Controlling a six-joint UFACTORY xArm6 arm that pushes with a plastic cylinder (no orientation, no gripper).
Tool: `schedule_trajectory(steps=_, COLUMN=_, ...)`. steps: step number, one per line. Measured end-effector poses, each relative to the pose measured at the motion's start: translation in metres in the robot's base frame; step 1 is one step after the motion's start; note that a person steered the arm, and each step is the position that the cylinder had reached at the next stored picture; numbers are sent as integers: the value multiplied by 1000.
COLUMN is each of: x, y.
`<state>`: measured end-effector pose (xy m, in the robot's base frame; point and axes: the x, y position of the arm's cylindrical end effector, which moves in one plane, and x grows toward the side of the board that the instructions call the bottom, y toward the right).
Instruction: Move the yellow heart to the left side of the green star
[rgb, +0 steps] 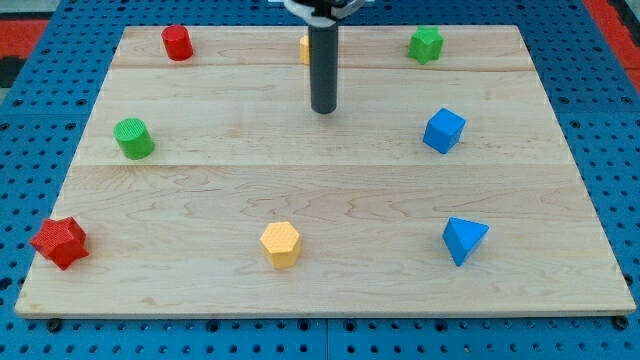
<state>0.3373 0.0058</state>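
The yellow heart (303, 48) sits near the view's top centre of the wooden board (320, 200), mostly hidden behind my rod; only its left edge shows. The green star (425, 44) lies at the view's top right, well to the right of the heart. My tip (323, 110) rests on the board just below and slightly right of the yellow heart, apart from it, and far left of the green star.
A red cylinder (177, 42) is at top left, a green cylinder (133, 138) at mid left, a red star (59, 242) at bottom left. A yellow hexagon (280, 244) is at bottom centre, a blue cube (443, 130) at mid right, a blue triangle (463, 239) at bottom right.
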Motion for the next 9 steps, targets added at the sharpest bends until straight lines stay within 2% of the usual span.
schedule_trajectory(steps=1, x=-22, y=3)
schedule_trajectory(steps=2, x=-22, y=3)
schedule_trajectory(steps=3, x=-50, y=-57)
schedule_trajectory(steps=4, x=-94, y=-81)
schedule_trajectory(steps=7, x=-100, y=7)
schedule_trajectory(steps=8, x=-138, y=-9)
schedule_trajectory(steps=9, x=-126, y=21)
